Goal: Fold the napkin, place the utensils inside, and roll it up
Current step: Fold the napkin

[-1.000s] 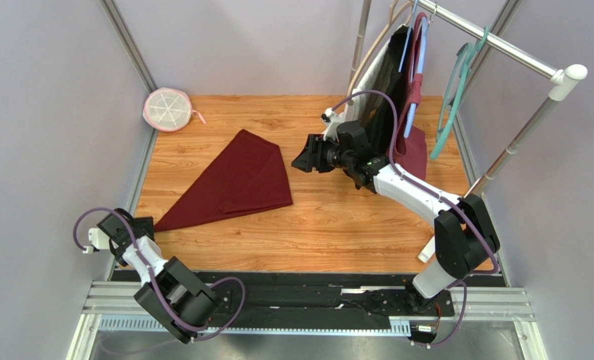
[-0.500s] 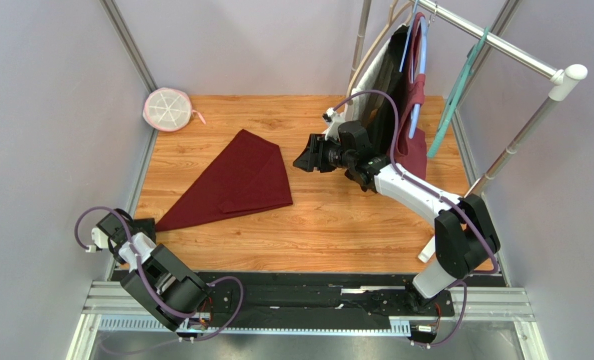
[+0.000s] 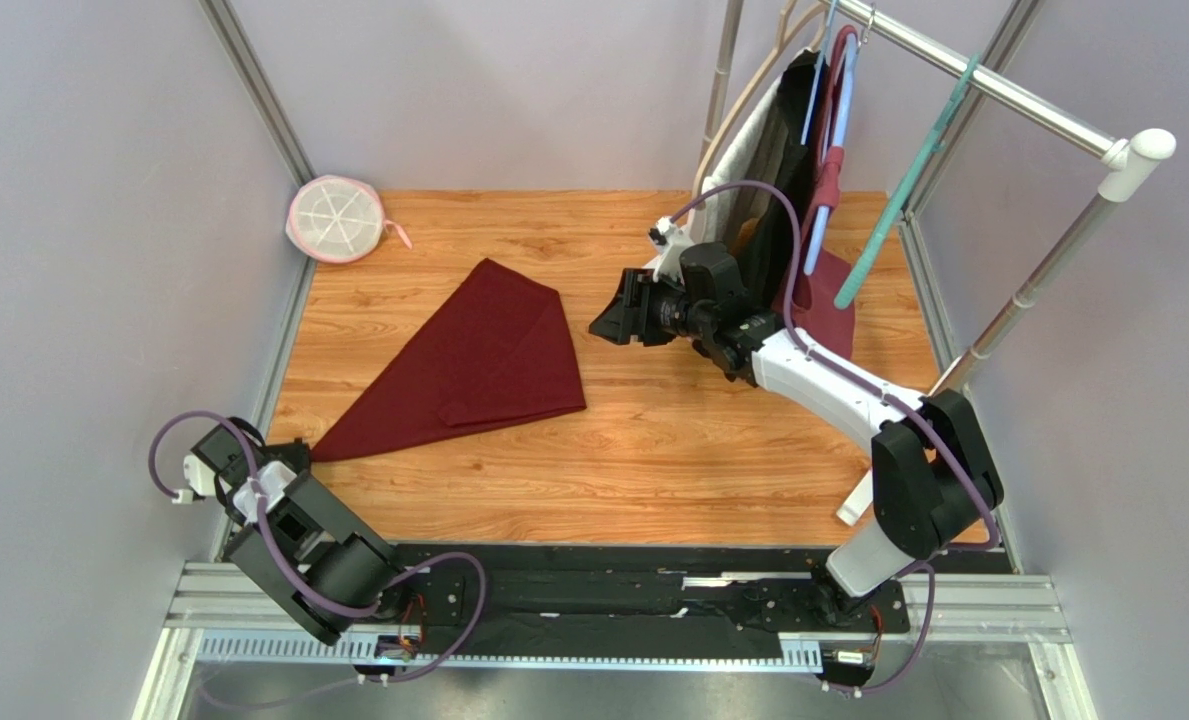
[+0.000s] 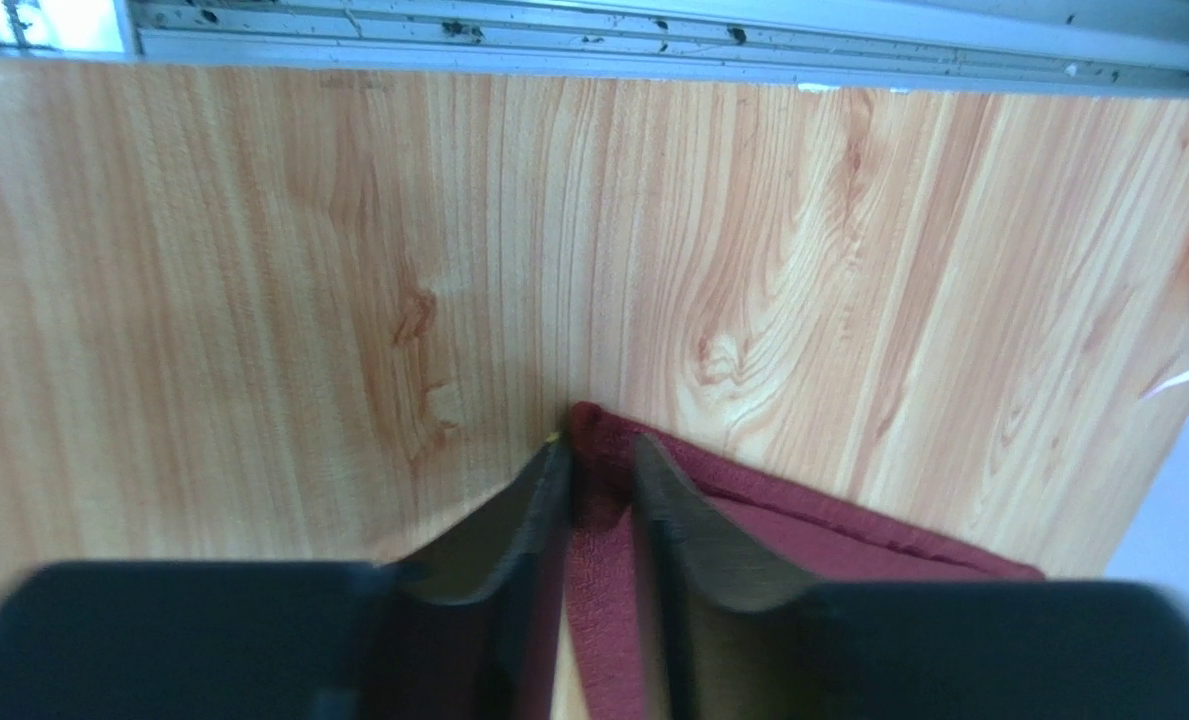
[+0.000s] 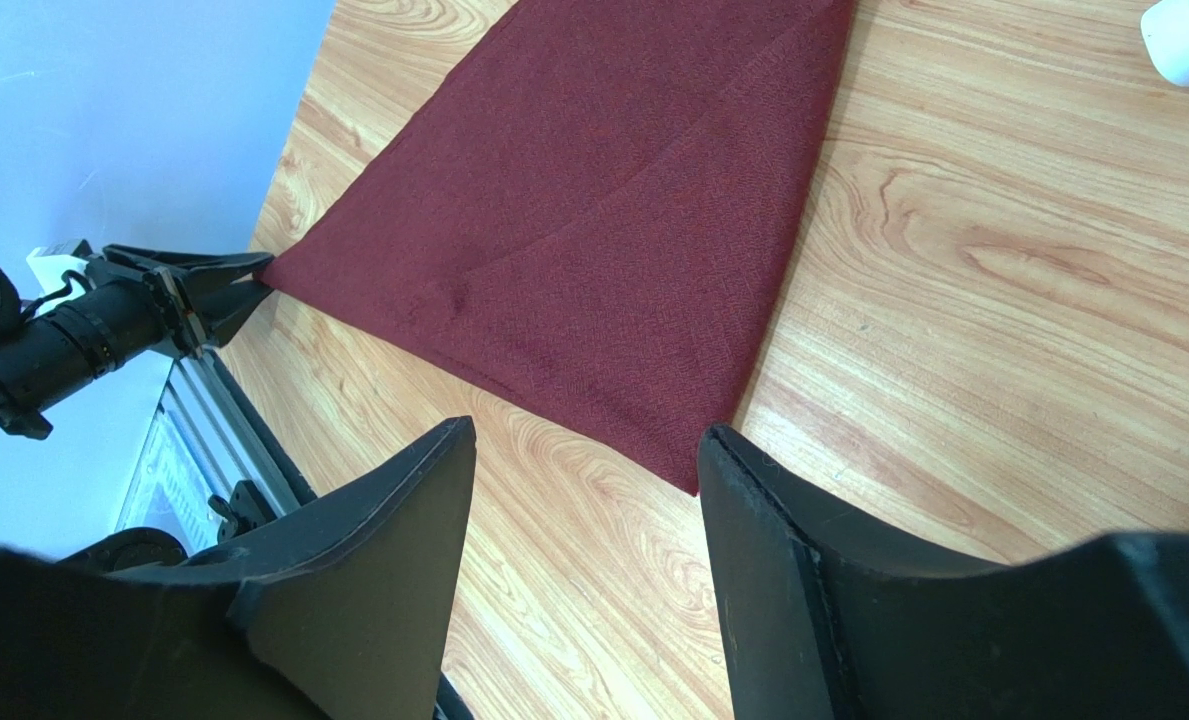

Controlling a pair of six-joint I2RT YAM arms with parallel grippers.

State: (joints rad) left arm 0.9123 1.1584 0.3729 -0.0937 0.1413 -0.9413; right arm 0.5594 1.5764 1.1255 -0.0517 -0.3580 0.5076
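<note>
The dark red napkin (image 3: 473, 368) lies flat on the wooden table, folded into a triangle whose long point reaches the near left. My left gripper (image 3: 282, 450) sits low at that point. Its jaws straddle the napkin's corner (image 4: 603, 435), narrowed to a small gap with the cloth lying between them. In the right wrist view the same napkin (image 5: 600, 225) spreads ahead, with the left gripper (image 5: 240, 278) at its tip. My right gripper (image 3: 611, 320) hovers open right of the cloth with nothing between its fingers (image 5: 585, 450). No utensils are in view.
A round white and pink mesh disc (image 3: 337, 219) lies at the back left corner. A clothes rack (image 3: 1006, 90) with hangers and a dark bag (image 3: 773, 165) stands at the back right. A metal rail (image 4: 555, 38) edges the table on the left.
The left arm has drawn in slightly at the napkin's near-left corner and its jaws have narrowed around the cloth. A teal hanger has swung on the rack. The right arm has stayed put.
</note>
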